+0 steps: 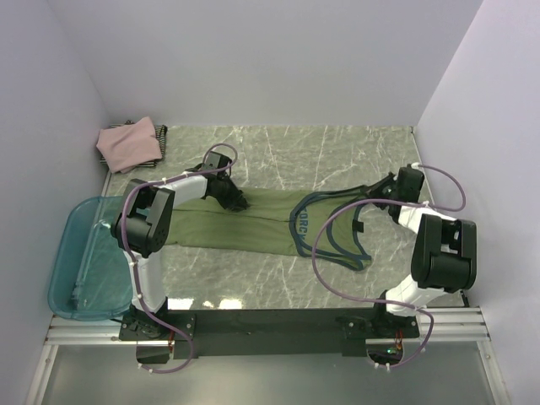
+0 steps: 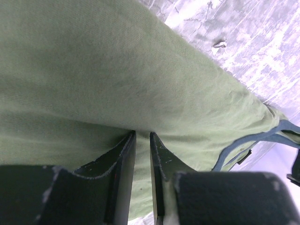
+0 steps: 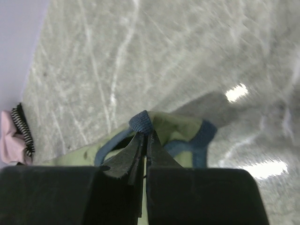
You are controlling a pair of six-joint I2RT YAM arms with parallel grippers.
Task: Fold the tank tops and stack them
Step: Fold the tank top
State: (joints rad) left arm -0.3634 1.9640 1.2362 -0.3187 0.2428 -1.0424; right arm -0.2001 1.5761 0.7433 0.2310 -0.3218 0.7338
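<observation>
The left jaws are slightly open on the olive-green tank top point(image 1: 270, 221), the right jaws pinch its navy strap point(image 3: 140, 123).

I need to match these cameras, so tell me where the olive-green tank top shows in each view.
Top external: the olive-green tank top lies spread across the middle of the table.
Left wrist: it fills the upper and left frame.
Right wrist: it is bunched low at centre, just beyond the right gripper.
Shared landmark: its navy trim, visible in all three.
</observation>
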